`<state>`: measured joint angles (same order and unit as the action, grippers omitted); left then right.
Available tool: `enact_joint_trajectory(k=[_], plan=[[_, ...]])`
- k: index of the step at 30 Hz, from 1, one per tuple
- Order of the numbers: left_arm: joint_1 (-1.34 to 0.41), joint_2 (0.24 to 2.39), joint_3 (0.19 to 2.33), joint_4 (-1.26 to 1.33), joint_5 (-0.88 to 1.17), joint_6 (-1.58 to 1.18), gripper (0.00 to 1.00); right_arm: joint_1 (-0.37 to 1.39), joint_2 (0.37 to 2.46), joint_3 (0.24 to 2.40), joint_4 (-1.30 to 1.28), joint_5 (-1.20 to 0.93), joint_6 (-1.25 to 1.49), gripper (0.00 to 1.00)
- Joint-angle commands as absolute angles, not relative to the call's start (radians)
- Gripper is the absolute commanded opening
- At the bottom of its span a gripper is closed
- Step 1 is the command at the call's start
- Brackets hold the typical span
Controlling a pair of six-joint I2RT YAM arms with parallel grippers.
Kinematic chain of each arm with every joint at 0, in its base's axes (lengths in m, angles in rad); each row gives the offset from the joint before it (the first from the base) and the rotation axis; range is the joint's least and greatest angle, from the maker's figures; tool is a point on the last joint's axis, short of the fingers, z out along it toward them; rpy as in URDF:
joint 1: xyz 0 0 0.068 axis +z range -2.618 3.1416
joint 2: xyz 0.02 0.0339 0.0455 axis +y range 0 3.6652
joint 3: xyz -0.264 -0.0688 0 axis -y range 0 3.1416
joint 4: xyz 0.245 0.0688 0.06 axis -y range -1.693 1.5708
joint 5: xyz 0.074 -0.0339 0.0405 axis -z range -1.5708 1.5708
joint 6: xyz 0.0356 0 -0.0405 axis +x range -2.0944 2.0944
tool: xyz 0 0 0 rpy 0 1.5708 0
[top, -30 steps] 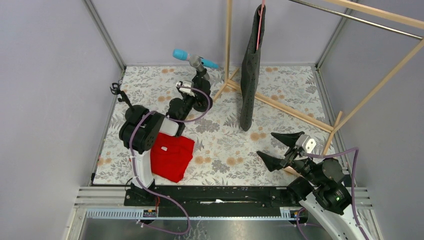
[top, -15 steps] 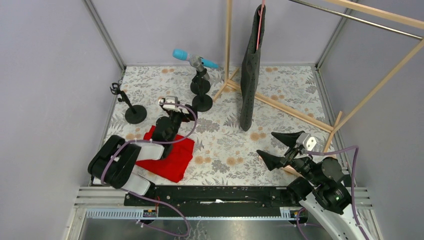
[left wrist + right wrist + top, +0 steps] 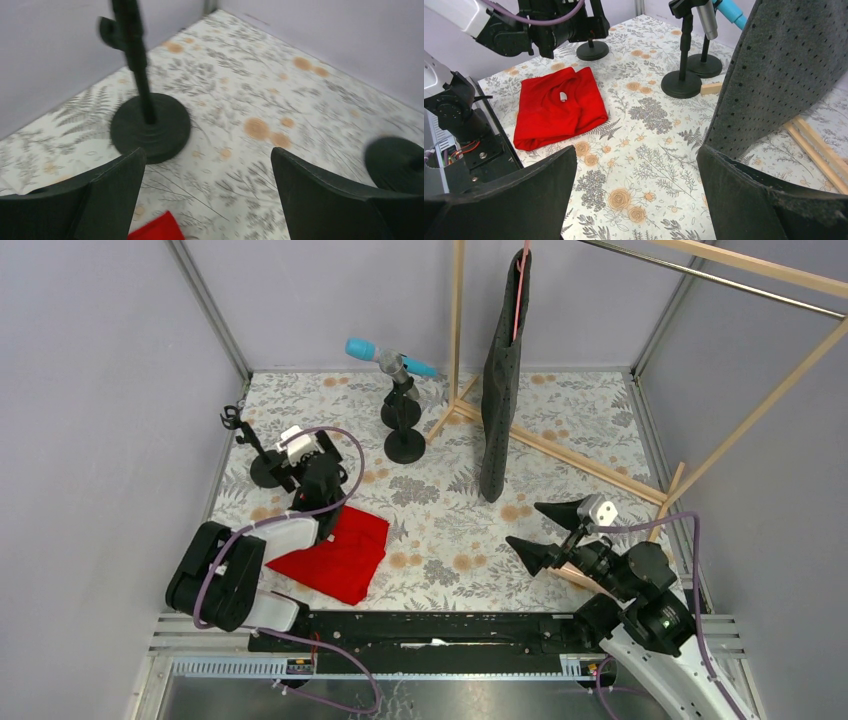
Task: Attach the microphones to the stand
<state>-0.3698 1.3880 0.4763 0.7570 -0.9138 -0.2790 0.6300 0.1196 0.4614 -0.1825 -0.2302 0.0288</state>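
A cyan-blue microphone [image 3: 362, 348] lies in the clip of the far stand [image 3: 400, 412]. It also shows in the right wrist view [image 3: 730, 10]. A silver-grey microphone [image 3: 707, 19] sits in the clip of the nearer stand [image 3: 405, 449]. The peach-pink microphone is partly in view under my right gripper. A third stand [image 3: 266, 466] at the left has an empty clip. My left gripper [image 3: 283, 472] is open and empty, low over the mat just short of that stand's base [image 3: 150, 127]. My right gripper [image 3: 538, 533] is open and empty above the mat at the near right.
A crumpled red cloth [image 3: 340, 551] lies on the floral mat by the left arm. A grey perforated felt sheet [image 3: 503, 380] hangs from a wooden rack [image 3: 590, 462] at the back right. Grey walls [image 3: 100, 390] close in the sides.
My left arm has swung back and to the left, from the two middle stands to the empty left stand. My right gripper has shifted slightly left.
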Motion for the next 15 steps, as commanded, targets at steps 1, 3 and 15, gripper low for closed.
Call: enact_joint_trajectory(k=[1,3,15], plan=[[-0.314,1.407,0.534,0.671,-1.102,-0.364,0.99,0.633,0.152,0.512,-0.151,-0.255,0.040,0.96],[-0.276,1.416,0.540,0.644,-1.132,-0.396,0.99,0.632,0.160,0.520,-0.156,-0.255,0.041,0.96],[-0.124,1.593,0.606,0.871,-1.081,-0.281,0.99,0.632,0.197,0.530,-0.158,-0.268,0.074,0.96]])
